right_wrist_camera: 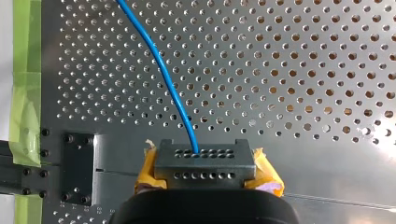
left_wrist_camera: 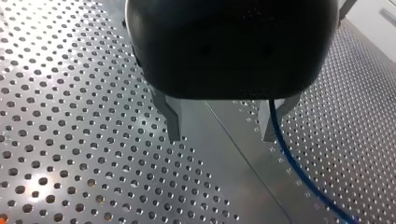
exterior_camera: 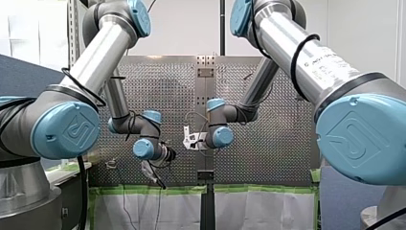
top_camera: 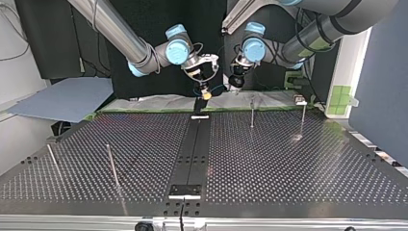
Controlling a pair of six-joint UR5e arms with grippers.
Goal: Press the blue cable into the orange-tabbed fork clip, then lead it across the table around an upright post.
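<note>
My right gripper (right_wrist_camera: 204,155) is clamped on the end of the blue cable (right_wrist_camera: 164,81). In the right wrist view the fingers are together, the yellow pads (right_wrist_camera: 268,175) bulge out either side, and the cable comes straight out of the tips.

Sweeping the top view left to right:

- **Left posts:** Two thin posts (top_camera: 111,166) lean near the left side of the table (top_camera: 288,163), well apart from everything else.
- **Middle:** The two grippers sit close together over the far edge, my right one first, then my left.
- **Right posts:** Past the grippers stand two upright posts (top_camera: 251,111).

My left gripper (left_wrist_camera: 222,133) has its metal fingers (left_wrist_camera: 170,114) spread apart and holds nothing. The cable runs right alongside the inner face of one finger, then trails off across the table.

So the relation that matters is this: the cable's long axis leads away from my right gripper's tips at a slant and passes through my left gripper's open gap. My guess is the right arm does the pressing and the left only needs to close to guide.

The hard part is the fork clip — I honestly can't pick it out:

- There's an orange fleck (left_wrist_camera: 3,217) at the corner of the left wrist view.
- There's a small pale fitting (top_camera: 300,100) by the far right post.

Both are too small or cut off to call. The cable between the grippers is barely visible from across the table.
</note>
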